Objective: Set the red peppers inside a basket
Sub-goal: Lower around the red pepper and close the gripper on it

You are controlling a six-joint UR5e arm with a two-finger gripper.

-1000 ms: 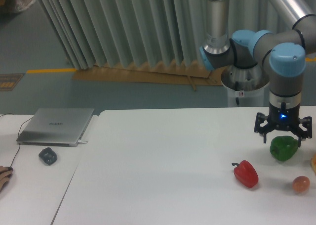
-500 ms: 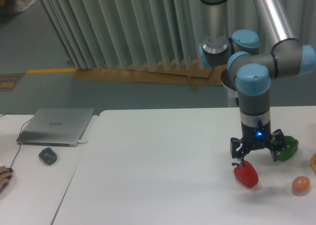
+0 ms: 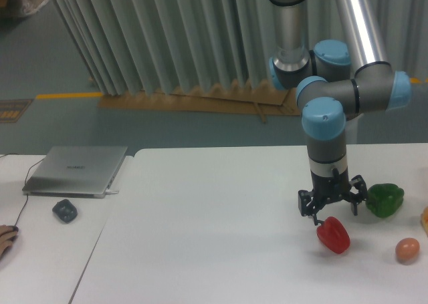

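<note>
**Jaws over the red pepper, not yet down on it**

Your jaws stand apart, empty, pointing straight down; the gripper [image 3: 332, 206] hangs just above the red pepper [image 3: 334, 235], a shade up and left of its middle. The pepper lies on its side on the desk [image 3: 214, 237], stem toward the upper left, right under the left finger, body running down and right. So the coming move, as I judge it, is a short drop with a small shift toward the pepper's bulk, so the fingers straddle the body and not the stem.

Watch the neighbours. The green pepper [image 3: 384, 199] sits just right of the gripper, close to the right finger. A small orange fruit [image 3: 406, 249] lies farther right, near the front.

No basket shows clearly here; something orange is cut off at the right edge, too little to name. A laptop [image 3: 77, 170] and a dark mouse [image 3: 65, 210] lie well apart, far left.
</note>
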